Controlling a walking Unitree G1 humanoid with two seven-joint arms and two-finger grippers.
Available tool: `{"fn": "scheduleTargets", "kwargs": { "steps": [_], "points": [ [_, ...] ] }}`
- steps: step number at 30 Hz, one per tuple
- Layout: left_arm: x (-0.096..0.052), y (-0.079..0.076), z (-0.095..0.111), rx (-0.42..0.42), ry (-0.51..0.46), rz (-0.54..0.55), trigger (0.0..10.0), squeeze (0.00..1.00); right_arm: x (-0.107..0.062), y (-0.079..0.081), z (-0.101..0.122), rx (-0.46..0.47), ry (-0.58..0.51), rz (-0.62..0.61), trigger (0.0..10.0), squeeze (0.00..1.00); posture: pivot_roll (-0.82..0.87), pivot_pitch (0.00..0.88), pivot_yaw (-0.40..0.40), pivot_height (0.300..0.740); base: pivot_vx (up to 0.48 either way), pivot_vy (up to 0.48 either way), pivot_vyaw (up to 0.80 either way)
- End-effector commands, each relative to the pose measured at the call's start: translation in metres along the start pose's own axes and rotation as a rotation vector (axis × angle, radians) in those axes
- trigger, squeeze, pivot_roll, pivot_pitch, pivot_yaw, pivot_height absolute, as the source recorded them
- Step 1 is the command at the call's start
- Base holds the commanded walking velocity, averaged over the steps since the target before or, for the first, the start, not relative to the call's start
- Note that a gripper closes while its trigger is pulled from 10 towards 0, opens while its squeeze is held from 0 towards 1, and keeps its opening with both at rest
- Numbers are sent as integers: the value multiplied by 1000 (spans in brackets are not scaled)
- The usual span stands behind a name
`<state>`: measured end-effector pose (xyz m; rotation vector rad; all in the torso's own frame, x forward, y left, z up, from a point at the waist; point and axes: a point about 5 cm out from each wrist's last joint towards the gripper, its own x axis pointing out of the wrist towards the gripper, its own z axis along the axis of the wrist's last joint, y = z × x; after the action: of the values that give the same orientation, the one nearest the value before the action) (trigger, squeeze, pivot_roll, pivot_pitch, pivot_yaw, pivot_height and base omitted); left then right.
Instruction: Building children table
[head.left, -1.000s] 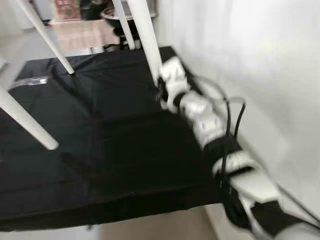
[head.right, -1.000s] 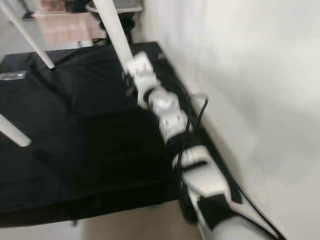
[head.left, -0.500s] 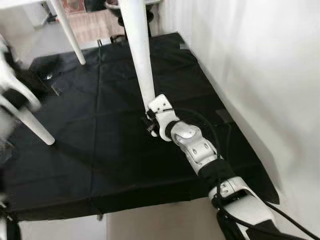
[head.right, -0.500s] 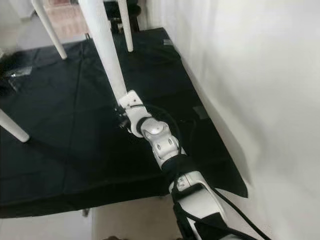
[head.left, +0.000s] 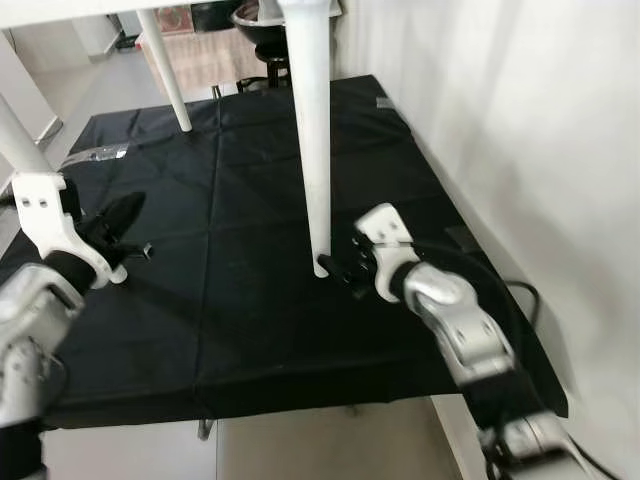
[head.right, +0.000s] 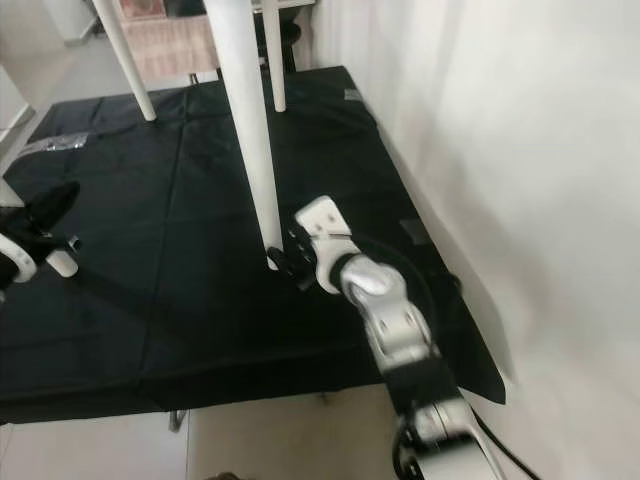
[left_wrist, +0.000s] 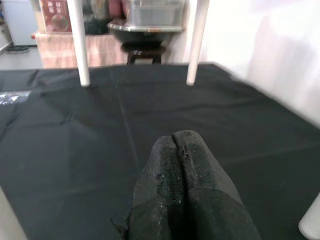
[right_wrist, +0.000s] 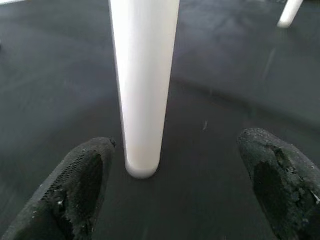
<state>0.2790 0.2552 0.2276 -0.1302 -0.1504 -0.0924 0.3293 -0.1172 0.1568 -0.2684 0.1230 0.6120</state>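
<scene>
Domestic interior, a room in a home. Evidence: pale hard floor (head.left: 100, 85), table covered by a black cloth (head.left: 250, 200), plain white wall (head.left: 500, 120) on the right, patterned rug (head.left: 215, 60) at the far end, dark stool (left_wrist: 145, 50) carrying a bowl (left_wrist: 150, 31) beyond it

White table leg (head.left: 310, 130) stands upright on black cloth (head.left: 240, 300).

Smooth glossy white table leg (right_wrist: 142, 85), matt black cloth (head.left: 250, 300)
</scene>
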Motion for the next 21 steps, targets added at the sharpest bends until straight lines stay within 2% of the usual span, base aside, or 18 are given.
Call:
{"fn": "scheduleTargets", "kwargs": {
  "steps": [1,3,5,6,11,15,21],
  "points": [
    [-3,-1,-5,30,13,33,10000,0,-2,7,3,4,-7,24,10000,1000,-59,91,60,740,0,0,0],
    [-5,-7,-16,-23,31,68,10000,0,-8,9,-5,41,13,16,10000,1000,-58,91,48,740,0,0,0],
    [-5,-7,-16,-23,31,68,10000,0,-8,9,-5,41,13,16,10000,1000,-58,91,48,740,0,0,0],
    [-10,-17,-35,-22,86,88,10000,0,-12,12,-11,68,16,7,10000,0,-65,89,41,740,0,0,0],
    [-18,-29,-57,-29,143,125,10000,0,-15,16,-7,94,-9,16,10000,0,-61,89,37,740,0,0,0],
    [-22,-40,-70,-27,163,137,10000,0,-14,20,-6,109,-10,25,10000,0,-54,78,24,740,-242,0,0],
    [-26,-46,-81,-50,181,156,10000,0,-14,18,-5,98,-15,20,10000,0,-61,53,7,740,-268,0,0]
  ]
}}
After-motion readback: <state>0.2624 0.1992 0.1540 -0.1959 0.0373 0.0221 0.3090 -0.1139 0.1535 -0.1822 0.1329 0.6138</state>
